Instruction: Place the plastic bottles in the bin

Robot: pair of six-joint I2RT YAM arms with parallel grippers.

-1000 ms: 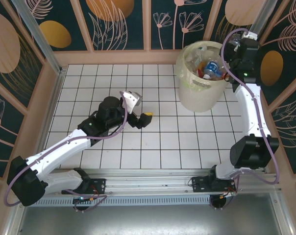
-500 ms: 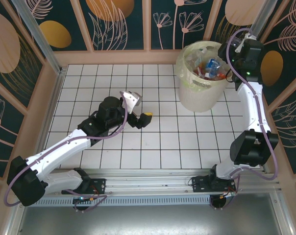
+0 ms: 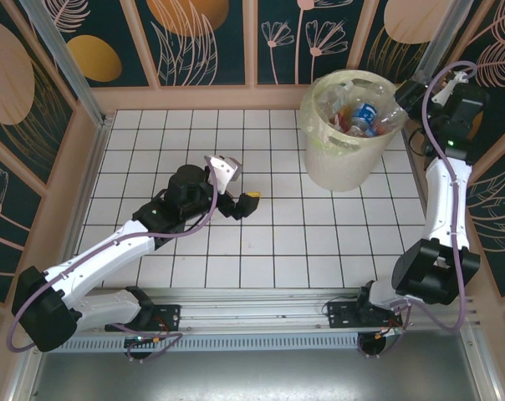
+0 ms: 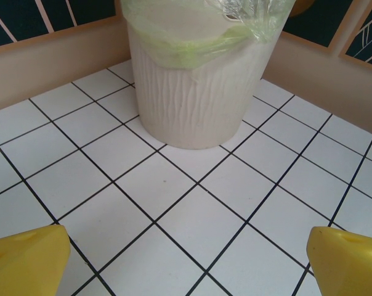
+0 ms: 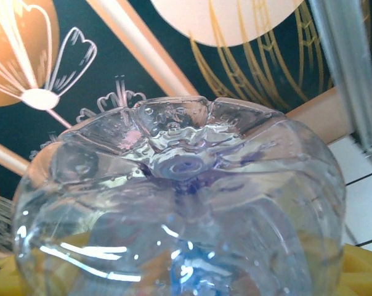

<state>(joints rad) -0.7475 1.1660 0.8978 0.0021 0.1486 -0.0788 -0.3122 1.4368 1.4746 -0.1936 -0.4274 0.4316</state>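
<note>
We see a white tiled counter (image 3: 194,134) ringed by dark floral walls (image 3: 202,42), with the bin (image 3: 336,163) at one o'clock. Our left claw (image 4: 186,262) is released; our right claw (image 3: 415,86) grasps a clear bottle (image 5: 180,185).

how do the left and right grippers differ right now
The left gripper has its fingers spread wide with nothing between them; the right gripper holds a clear bottle. The left gripper sits low over the tiled table, facing the bin from mid-table; the right gripper is up beside the bin's rim, near the far right corner. Both have yellow fingers.
</note>
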